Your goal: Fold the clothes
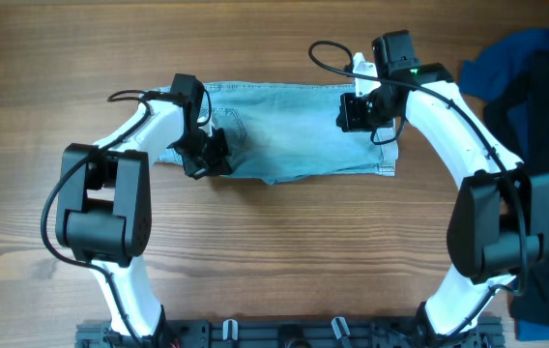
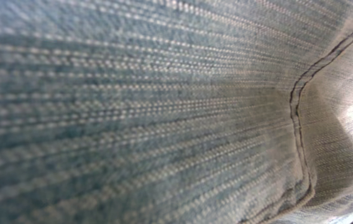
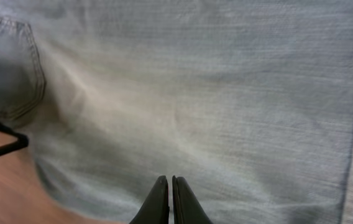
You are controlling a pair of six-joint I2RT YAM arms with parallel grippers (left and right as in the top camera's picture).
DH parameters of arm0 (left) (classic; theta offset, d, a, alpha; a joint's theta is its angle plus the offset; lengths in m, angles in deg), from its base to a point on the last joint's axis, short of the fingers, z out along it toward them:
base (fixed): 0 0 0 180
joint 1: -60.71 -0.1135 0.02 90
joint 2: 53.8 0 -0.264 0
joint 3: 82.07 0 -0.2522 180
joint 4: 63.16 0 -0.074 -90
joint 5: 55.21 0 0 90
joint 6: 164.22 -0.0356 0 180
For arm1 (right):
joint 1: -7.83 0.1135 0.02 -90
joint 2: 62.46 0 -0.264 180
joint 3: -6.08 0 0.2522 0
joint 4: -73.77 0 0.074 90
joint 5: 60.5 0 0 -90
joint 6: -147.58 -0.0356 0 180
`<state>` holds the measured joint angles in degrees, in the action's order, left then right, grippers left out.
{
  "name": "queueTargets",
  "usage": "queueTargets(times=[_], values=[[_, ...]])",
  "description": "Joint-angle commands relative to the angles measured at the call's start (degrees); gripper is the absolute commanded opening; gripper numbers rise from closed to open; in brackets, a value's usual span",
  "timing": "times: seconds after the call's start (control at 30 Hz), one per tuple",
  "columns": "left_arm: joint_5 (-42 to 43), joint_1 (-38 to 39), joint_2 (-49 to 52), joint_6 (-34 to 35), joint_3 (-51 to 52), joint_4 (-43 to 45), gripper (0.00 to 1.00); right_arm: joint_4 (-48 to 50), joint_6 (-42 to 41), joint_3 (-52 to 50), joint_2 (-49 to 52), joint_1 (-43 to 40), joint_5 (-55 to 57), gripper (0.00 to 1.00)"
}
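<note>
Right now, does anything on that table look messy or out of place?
Only the heap of blue and black garments at the right edge looks untidy, bunched together. The shorts lie folded in half, their near edge slightly uneven.

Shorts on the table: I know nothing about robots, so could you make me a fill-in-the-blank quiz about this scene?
1. The shorts lie on a table made of ____.
2. In the right wrist view, the fingers are ____.
3. The dark heap lies by the robot's ____ arm.
4. The shorts are made of light ____ denim.
Missing words: wood; shut; right; blue.
</note>
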<state>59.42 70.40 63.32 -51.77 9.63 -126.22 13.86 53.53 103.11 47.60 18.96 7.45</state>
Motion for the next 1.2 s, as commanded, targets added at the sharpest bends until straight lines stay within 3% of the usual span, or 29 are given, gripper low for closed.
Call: queueTargets(times=[0.0,0.07,0.33,0.5,0.6,0.73,0.87,1.03,1.17], values=[[-6.3,0.2,0.3,0.3,0.1,-0.5,0.04,-0.4,8.7,-0.5,1.1,-0.1,-22.5,0.04],[-5.4,0.2,0.2,0.3,0.1,-0.8,0.04,0.2,9.9,-0.5,1.1,0.1,-28.5,0.04],[-2.3,0.2,-12.3,0.5,-0.4,-0.5,0.04,1.6,9.8,-0.5,1.2,6.3,-23.7,0.04],[-8.9,-0.1,-16.9,1.9,-0.4,1.5,0.04,7.3,-0.2,-0.5,2.1,12.7,-6.6,0.04],[-13.9,-0.2,-16.8,1.9,-0.3,1.6,0.04,9.7,-2.8,-0.5,5.6,14.6,-2.2,0.04],[-17.9,-1.1,-16.7,2.0,-0.3,1.1,0.04,11.0,-1.7,-0.4,12.2,14.3,-9.0,0.04],[-17.9,-2.6,-16.7,2.0,-0.3,1.1,0.04,8.3,0.0,-0.4,12.4,13.2,-11.5,0.04],[-17.9,-4.5,-16.7,2.0,-0.3,1.1,0.04,-2.0,2.2,-0.4,12.4,14.5,-11.5,0.04],[-17.9,-5.0,-16.7,2.1,-0.3,1.1,0.04,-2.7,3.6,-1.2,12.4,15.6,-10.3,0.04]])
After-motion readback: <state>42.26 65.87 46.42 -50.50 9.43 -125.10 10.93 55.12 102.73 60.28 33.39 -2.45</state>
